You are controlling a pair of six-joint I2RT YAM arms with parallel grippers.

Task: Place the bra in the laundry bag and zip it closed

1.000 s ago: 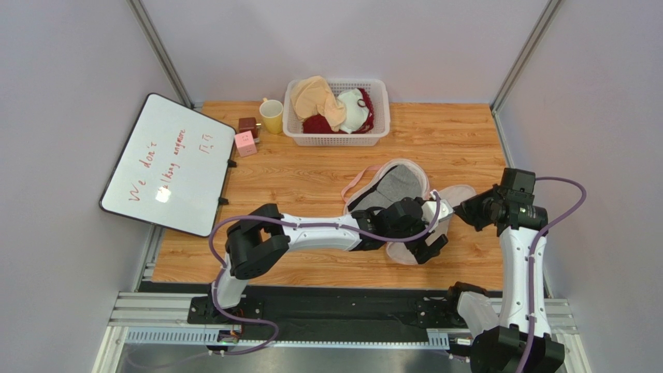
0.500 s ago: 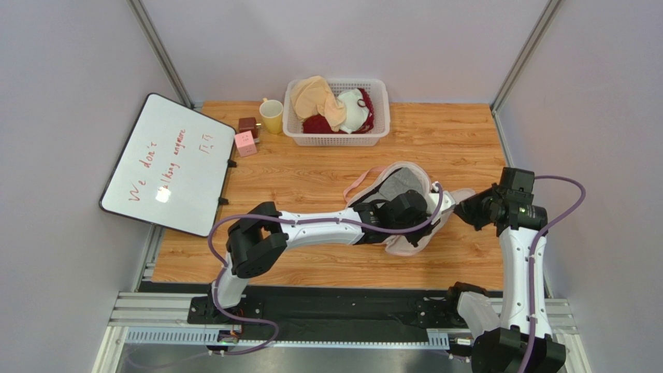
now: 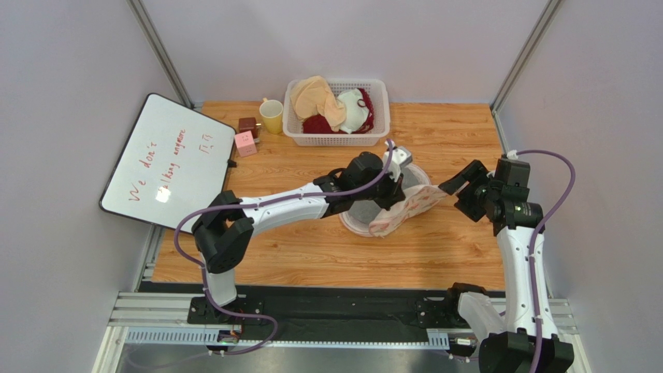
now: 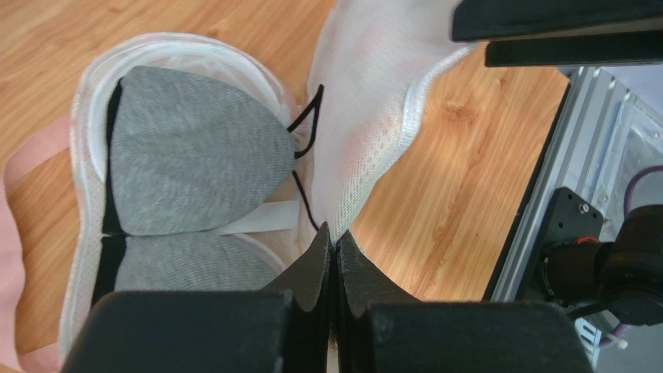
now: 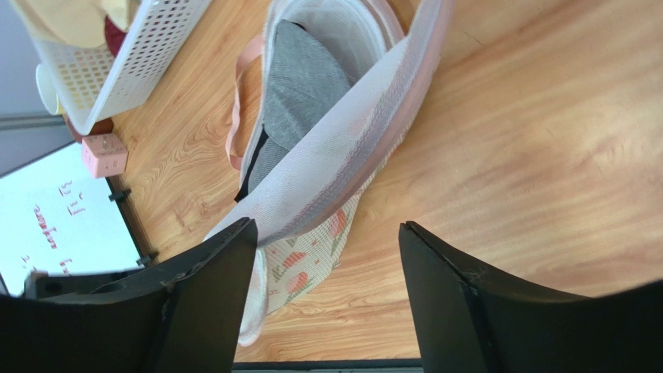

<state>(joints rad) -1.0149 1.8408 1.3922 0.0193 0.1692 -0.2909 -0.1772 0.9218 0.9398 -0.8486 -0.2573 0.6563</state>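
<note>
Left claw [image 4: 335, 237]: clenched on laundry bag [image 4: 366, 116] flap. Right claw [image 5: 327, 229]: released. Advised: lay flap squarely over bra [image 4: 194, 155].

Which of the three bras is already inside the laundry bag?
The grey bra, lying in the open laundry bag; the beige bra and white bra sit in the basket.

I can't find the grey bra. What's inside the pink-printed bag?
The grey bra lies inside the laundry bag, both cups showing on white mesh. Anything beneath the cups is covered; the flap held by the left gripper hides one side.
</note>
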